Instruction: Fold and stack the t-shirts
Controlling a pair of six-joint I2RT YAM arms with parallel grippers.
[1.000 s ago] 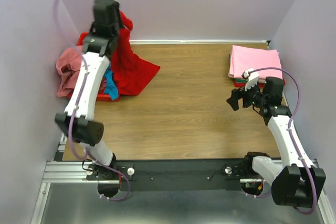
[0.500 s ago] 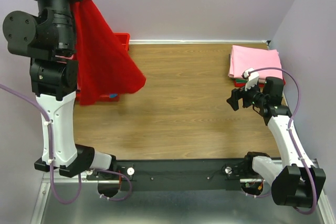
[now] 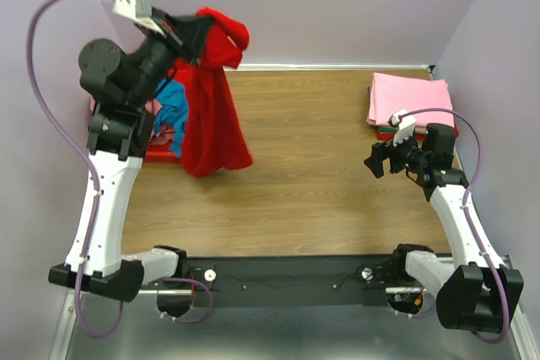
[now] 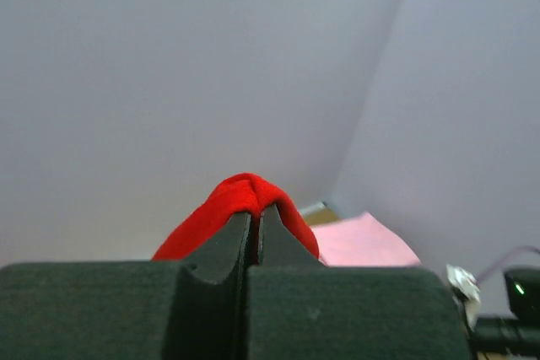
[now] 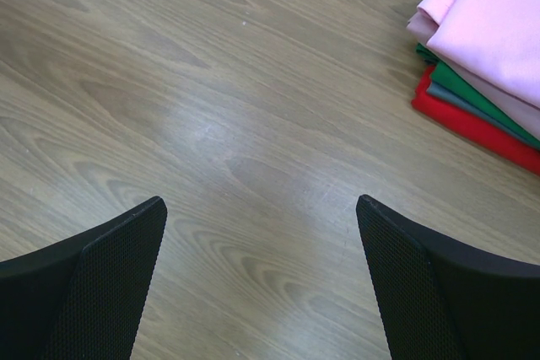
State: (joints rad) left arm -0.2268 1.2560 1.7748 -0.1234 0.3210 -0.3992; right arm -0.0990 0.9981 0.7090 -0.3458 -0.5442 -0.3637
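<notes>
- Here, my left gripper (image 4: 256, 227) is pinched tight on a fold of the bright red cloth t-shirt (image 3: 211, 115), which hangs over the far left corner of the wooden tabletop (image 3: 321, 174).
- I judge it best carried to the bare middle and spread flat before folding.
- My right gripper (image 5: 260, 205) hovers spread wide near the right edge, beside the folded stack of pink, green and red t-shirts (image 3: 409, 99).
- The pale purple walls (image 3: 337, 6) crowd left and behind; room lies centre.

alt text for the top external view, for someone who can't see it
The left gripper, raised high at the back left, holds a red t-shirt that hangs down over the wooden table. The right gripper hovers open near a folded stack topped with pink at the back right.
</notes>
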